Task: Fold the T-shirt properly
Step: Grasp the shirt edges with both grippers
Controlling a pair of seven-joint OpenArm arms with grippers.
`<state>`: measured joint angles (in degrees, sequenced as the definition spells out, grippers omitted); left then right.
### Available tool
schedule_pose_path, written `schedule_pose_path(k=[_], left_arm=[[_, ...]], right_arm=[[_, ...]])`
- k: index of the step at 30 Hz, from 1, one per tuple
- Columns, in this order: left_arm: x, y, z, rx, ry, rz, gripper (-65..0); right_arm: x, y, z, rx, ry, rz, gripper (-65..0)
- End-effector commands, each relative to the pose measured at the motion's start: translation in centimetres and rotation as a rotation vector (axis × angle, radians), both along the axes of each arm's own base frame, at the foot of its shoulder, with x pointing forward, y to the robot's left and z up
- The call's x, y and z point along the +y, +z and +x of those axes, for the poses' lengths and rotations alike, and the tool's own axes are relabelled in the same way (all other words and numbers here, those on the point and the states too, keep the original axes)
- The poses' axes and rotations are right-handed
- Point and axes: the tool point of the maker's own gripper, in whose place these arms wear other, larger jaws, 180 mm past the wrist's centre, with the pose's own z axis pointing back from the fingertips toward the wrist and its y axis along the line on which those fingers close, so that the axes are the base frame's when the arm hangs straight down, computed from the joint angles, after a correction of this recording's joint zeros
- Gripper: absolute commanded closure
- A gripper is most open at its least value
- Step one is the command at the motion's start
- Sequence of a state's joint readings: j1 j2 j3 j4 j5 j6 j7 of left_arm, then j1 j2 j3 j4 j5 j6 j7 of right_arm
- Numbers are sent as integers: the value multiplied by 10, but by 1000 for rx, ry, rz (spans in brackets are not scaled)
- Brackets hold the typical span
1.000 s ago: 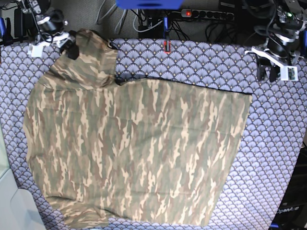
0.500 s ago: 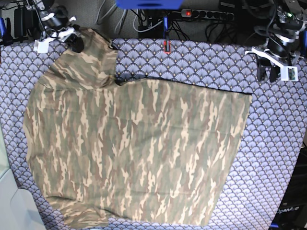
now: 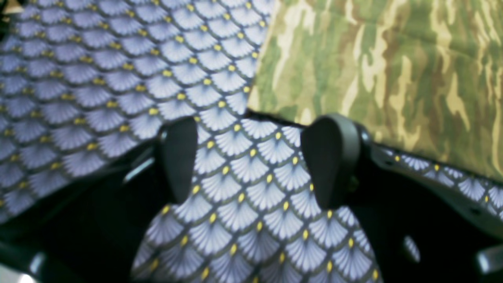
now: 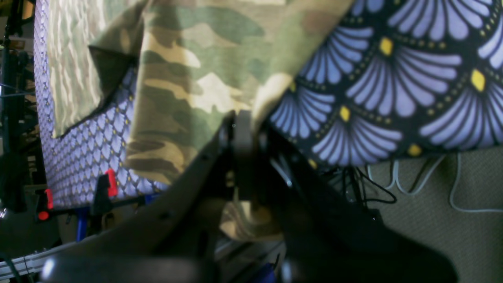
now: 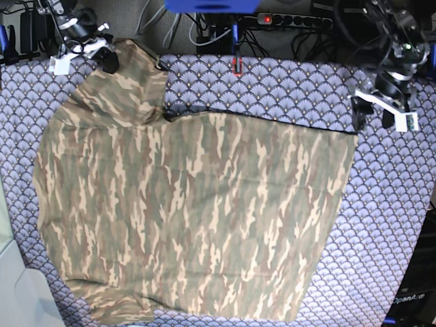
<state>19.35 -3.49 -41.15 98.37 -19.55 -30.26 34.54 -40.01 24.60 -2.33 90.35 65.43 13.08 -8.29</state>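
- Where the shirt (image 5: 191,204) is spread flat on the cloth (image 5: 286,85), most of its body is seen lying between the two grippers, with one sleeve reaching up to the right gripper (image 5: 107,61).
- In the right wrist view, the right gripper (image 4: 243,129) is seen closed tight, with a fold of shirt (image 4: 188,74) pinched between its fingers (image 4: 242,157).
- From that pinch, the fabric is seen rising ahead of the fingertips and hanging loose below them; a strip of it is bunched under the jaws.
- The cloth (image 4: 393,74) is seen just beside the closed fingers, on their right, with its edge and cables beyond it.
- In the left wrist view, the left gripper (image 3: 255,157) is seen wide open, nothing being held between its fingers (image 3: 332,161).
- Only the cloth (image 3: 118,70) is seen in the gap between the fingers.
- The shirt's corner (image 3: 377,70) is seen just ahead of the fingertips, towards the right-hand finger, not yet touched so far as can be told.
- In the base view, the left gripper (image 5: 373,116) is seen just beside the shirt's upper corner.
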Motion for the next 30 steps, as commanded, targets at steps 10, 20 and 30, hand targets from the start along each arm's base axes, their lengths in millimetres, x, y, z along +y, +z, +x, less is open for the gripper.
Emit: schedule_pose_path(k=[10, 20, 30], left_arm=[[7, -17, 47, -44, 59, -114, -439], [-2, -58, 65, 24, 84, -243, -439], [-10, -75, 50, 76, 84, -271, -264]], right_arm=[[-2, 1, -2, 5, 4, -4, 0], [-6, -6, -8, 31, -1, -12, 0], [-8, -11, -11, 44, -5, -14, 0]])
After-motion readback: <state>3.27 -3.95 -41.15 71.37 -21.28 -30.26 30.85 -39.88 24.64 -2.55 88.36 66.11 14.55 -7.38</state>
